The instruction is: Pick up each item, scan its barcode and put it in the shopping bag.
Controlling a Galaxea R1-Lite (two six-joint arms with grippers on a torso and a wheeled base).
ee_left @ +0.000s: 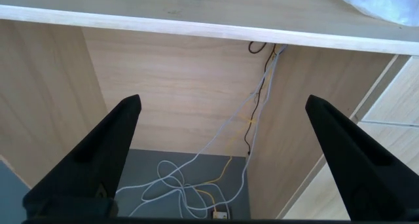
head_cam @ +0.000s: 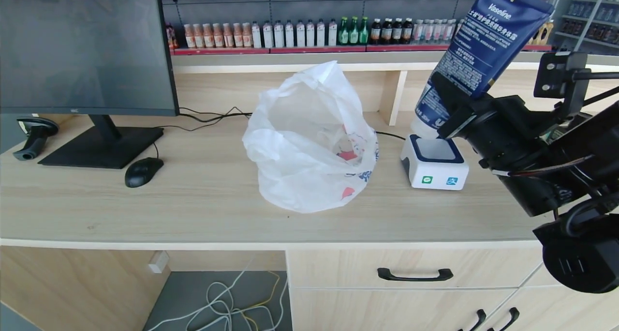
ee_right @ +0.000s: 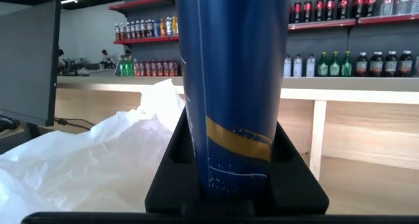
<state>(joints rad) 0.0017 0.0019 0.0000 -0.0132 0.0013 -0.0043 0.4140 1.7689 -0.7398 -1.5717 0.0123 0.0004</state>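
My right gripper [head_cam: 447, 111] is shut on a blue lotion tube [head_cam: 481, 50], holding it cap-down and tilted just above the white barcode scanner [head_cam: 434, 162] on the counter. The tube's blue body [ee_right: 232, 86] rises between the black fingers [ee_right: 180, 142] in the right wrist view. A white plastic shopping bag [head_cam: 312, 137] stands open in the middle of the counter, left of the scanner, with some items inside; its crumpled plastic [ee_right: 98, 158] lies close beside the tube. My left gripper [ee_left: 222, 158] hangs open below the counter edge, in front of the open cabinet space.
A monitor [head_cam: 87, 50] on its stand, a black mouse [head_cam: 143, 171] and a handheld scanner [head_cam: 33, 137] occupy the counter's left. Cables run behind the bag and hang under the counter [ee_left: 255, 99]. Drawers with black handles [head_cam: 415, 274] are below. Shelves of bottles [head_cam: 300, 33] line the back.
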